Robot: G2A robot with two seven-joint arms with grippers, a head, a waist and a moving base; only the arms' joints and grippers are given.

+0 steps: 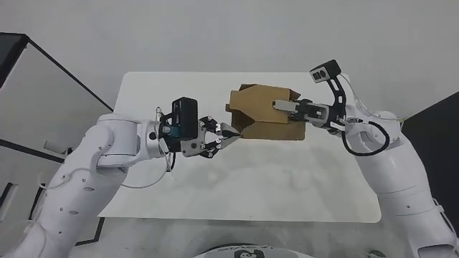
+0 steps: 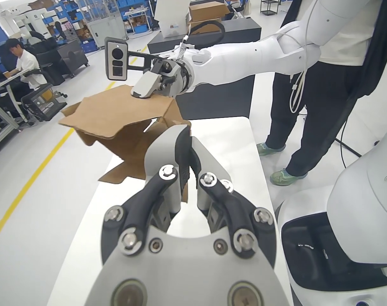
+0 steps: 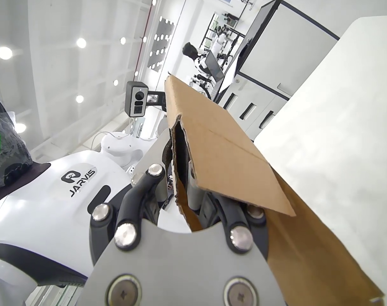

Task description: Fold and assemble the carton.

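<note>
Surface [image 1: 287, 193] comes first: I think the carton can slide on it when set down and pushed, because the top is white, smooth and flat, with rounded corners.

The carton [image 1: 269, 111] is held up above the middle of it, toward the far side, and is only half raised. The danger here, in my opinion, is a wrong crease or a tear if the two arms pull in different directions. The board is thin brown corrugated cardboard, matte, with flaps standing out at different angles.

The right end effector [image 3: 180, 167] is closed on the thin edge of an upper panel. The left end effector [image 2: 185, 152] is narrow, with its black pads [image 2: 180, 148] almost together at the near lower flap. Whether they pinch the flap I cannot tell.
</note>
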